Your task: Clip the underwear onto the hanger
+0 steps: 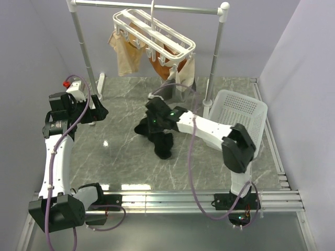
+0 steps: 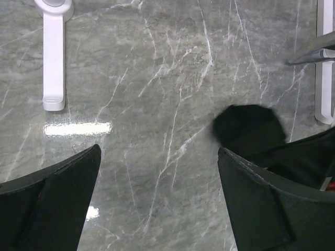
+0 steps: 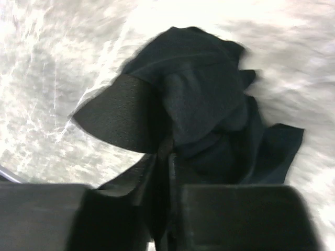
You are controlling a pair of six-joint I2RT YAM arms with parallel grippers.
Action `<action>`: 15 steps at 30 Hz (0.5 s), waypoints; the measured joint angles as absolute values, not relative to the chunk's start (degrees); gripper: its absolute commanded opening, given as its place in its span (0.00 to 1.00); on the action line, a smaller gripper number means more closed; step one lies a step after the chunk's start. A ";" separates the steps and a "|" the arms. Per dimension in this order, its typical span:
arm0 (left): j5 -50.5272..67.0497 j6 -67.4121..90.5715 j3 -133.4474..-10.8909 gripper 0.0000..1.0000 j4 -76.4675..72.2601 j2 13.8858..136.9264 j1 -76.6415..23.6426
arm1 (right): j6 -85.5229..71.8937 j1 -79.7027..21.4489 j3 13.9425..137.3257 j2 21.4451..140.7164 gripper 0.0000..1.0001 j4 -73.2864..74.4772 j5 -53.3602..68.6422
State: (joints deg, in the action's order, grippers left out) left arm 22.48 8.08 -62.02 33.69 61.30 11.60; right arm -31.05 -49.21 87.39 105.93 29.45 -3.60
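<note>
One arm engaged: right gripper (image 3: 170,172) pinches bunched underwear (image 3: 204,94); hanger (image 1: 157,34) hangs beyond, higher. Left gripper (image 2: 158,157) spread wide, empty, well apart leftward.

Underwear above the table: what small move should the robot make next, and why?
Probably lift the right tool a little. It looks closed on a fold of the underwear, which hangs bunched above the table, while the hanger hangs higher, behind. The left tool is open and empty, so it could then take another edge.
</note>
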 measured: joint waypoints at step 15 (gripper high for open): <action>29.80 -1.78 -61.91 0.97 39.00 61.01 11.07 | -21.30 -45.76 94.17 113.84 0.64 30.28 7.79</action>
